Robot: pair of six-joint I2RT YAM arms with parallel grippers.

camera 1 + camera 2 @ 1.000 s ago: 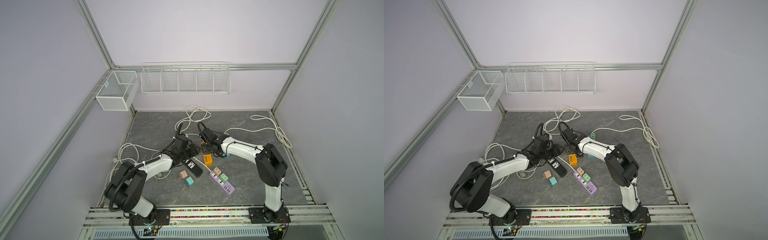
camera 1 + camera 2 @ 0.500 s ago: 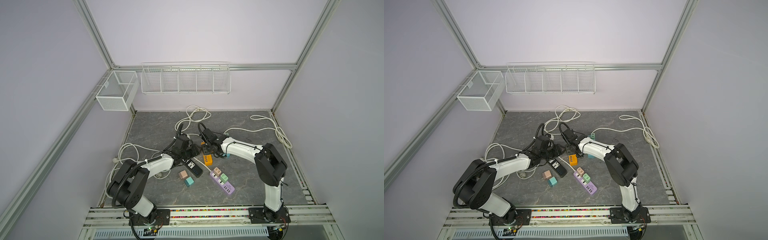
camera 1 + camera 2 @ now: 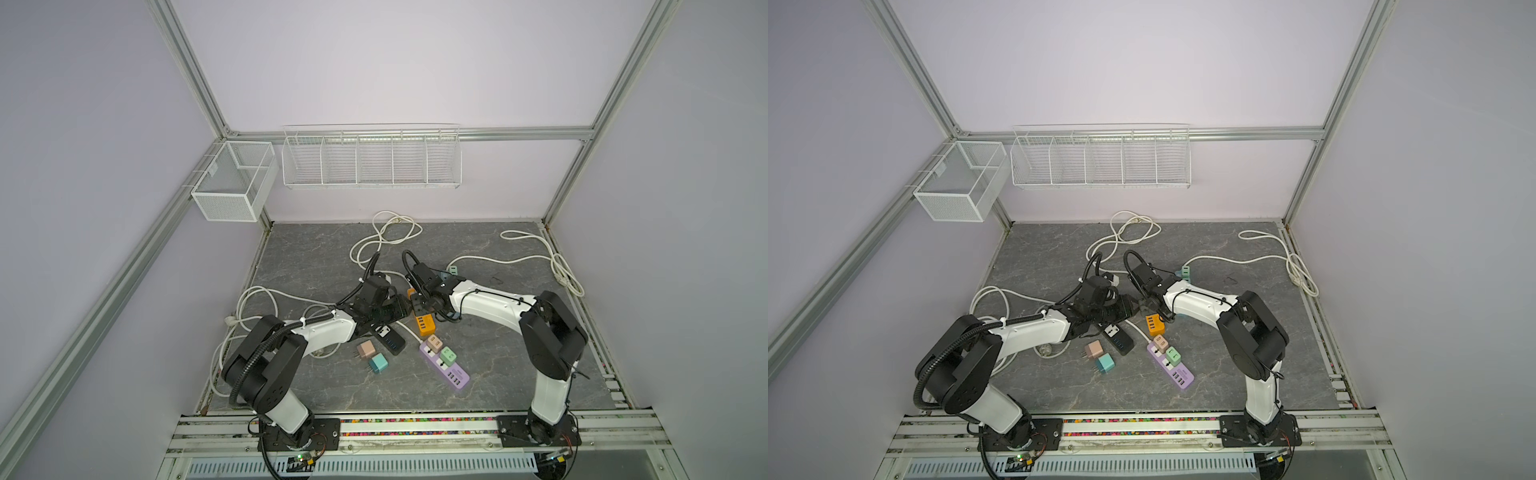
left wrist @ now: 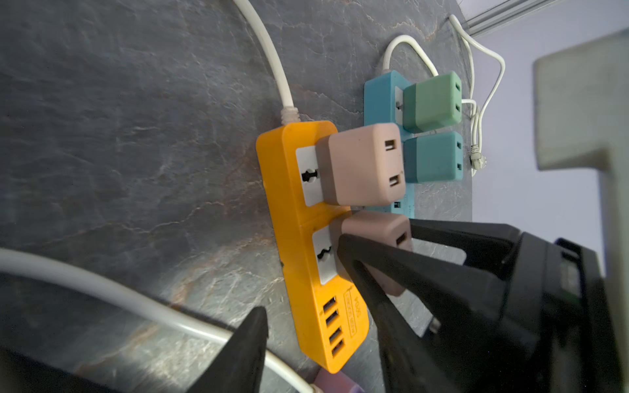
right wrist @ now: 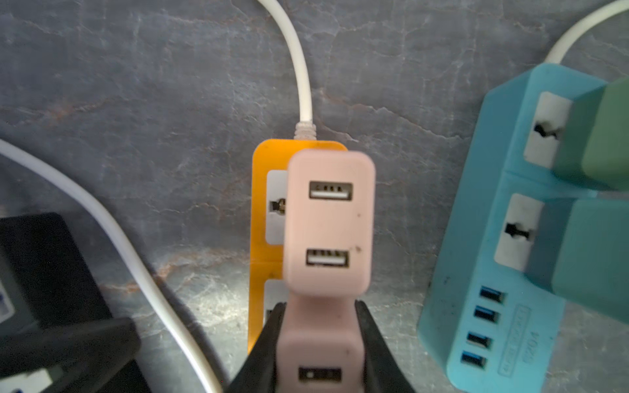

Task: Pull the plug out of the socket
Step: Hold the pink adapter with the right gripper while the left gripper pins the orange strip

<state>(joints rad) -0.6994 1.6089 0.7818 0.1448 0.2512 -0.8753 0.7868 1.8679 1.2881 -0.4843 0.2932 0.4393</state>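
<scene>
plug: pink plug (image 5: 320, 354), a small rounded block, matte dusty pink, with a USB port showing on its outer face and a few dark specks on the shell
where: in the orange strip (image 4: 286, 190), in the socket next to the strip's row of four USB ports; its base sits against the white socket face, prongs not visible
neighbour: second pink plug (image 5: 328, 221), same shape, two USB ports facing out, in the strip's other socket, just beside the gripped one
right gripper (image 5: 320, 311): clamped on the pink plug, one black finger (image 4: 442, 275) on each side of it
left gripper (image 3: 401, 309): low over the table, just left of the orange strip in both top views; one finger (image 4: 248, 340) shows near the strip's USB end, the other is lost against the right gripper's black body, so can't tell if it's open or gripping anything
strip: orange, lies flat on the grey stone table (image 5: 136, 102), white cable (image 5: 303, 68) leaving the end away from the USB ports
one side: blue strip (image 5: 476, 306), apart from the orange one, with a green plug (image 4: 432, 102) and a teal plug (image 4: 432, 158) in it
other side: black strip (image 5: 37, 258), with a second white cable (image 5: 136, 255) running between it and the orange strip
toward the arm bases: purple strip (image 3: 446, 368), carrying two plugs
</scene>
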